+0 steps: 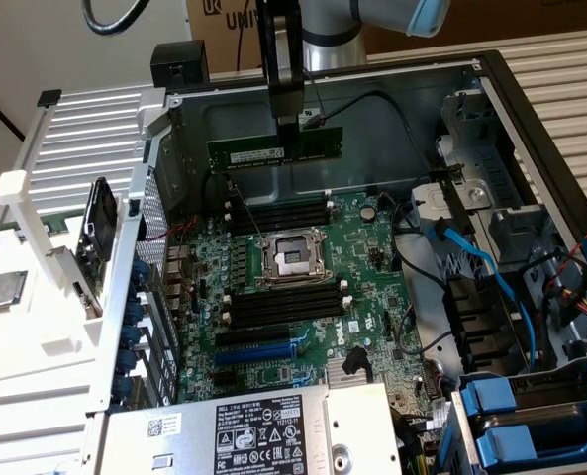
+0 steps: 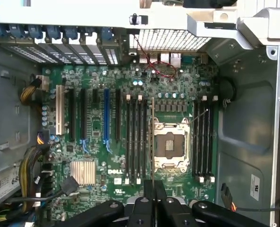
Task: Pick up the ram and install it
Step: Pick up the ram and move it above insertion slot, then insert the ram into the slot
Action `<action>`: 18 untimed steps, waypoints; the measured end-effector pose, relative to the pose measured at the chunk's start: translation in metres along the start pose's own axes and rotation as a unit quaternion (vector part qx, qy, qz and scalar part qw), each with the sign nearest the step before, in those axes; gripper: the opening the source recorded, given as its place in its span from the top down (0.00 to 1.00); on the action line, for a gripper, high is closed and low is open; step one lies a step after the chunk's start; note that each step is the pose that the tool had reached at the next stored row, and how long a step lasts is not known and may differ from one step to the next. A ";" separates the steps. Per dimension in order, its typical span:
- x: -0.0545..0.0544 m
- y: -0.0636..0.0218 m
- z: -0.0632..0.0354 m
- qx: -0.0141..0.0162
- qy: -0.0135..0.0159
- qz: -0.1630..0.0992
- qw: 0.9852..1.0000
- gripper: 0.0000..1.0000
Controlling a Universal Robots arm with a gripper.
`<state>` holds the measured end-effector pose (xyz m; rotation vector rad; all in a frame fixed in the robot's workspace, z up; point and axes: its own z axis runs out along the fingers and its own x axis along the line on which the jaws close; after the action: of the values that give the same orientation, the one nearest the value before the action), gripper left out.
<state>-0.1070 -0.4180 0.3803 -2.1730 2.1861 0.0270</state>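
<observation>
In the exterior view my gripper (image 1: 294, 121) is shut on the top edge of the ram (image 1: 269, 151), a long green stick with a white label. It hangs level in the air inside the open computer case, above the far row of black memory slots (image 1: 278, 213). A nearer row of slots (image 1: 283, 303) lies on the other side of the processor socket (image 1: 293, 259). In the wrist view the ram (image 2: 152, 142) shows edge-on as a thin line rising from the gripper (image 2: 152, 188), between one slot row (image 2: 137, 139) and the socket (image 2: 170, 144). The other slot row (image 2: 203, 137) lies beyond the socket.
The green motherboard (image 1: 372, 297) fills the case floor. A power supply with a black label (image 1: 263, 430) sits at the near edge. Blue cables (image 1: 476, 262) and blue drive carriers (image 1: 531, 416) crowd the exterior view's right. A square silver processor chip (image 1: 3, 289) rests on the white rack at the left.
</observation>
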 end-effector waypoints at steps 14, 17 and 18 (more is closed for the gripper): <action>-0.001 -0.0002 0.0003 0.000 0.000 0.000 1.000 0.88; -0.002 -0.0002 0.0005 0.000 0.000 0.000 1.000 0.88; -0.002 -0.0002 0.0005 0.000 0.000 0.000 1.000 0.88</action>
<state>-0.1068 -0.4164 0.3798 -2.1730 2.1860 0.0274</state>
